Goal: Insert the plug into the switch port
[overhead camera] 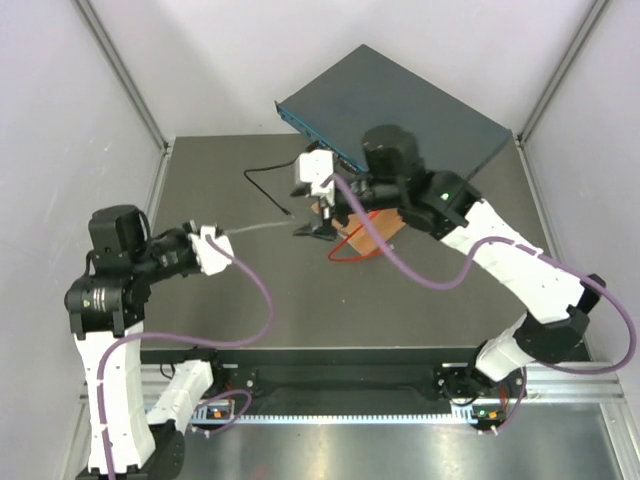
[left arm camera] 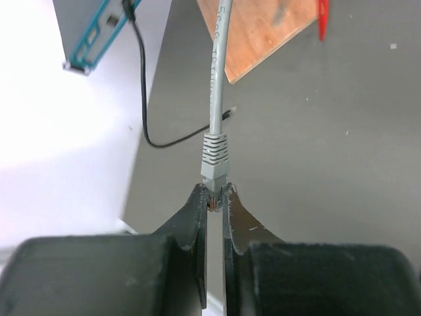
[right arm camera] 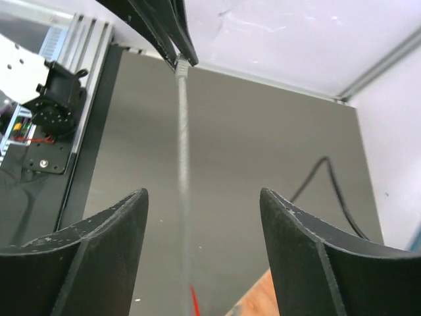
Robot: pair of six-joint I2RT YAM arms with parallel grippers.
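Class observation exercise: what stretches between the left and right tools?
A thin grey cable, its connector pinched in the left tool; the top view shows it.

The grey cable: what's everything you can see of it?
The grey cable is thin, round and plastic-looking, with faint printed lettering. It ends in a ribbed grey boot whose clear tip is pinched by the shut left hand. Held straight, it runs between the open fingers of the right hand, touching neither.
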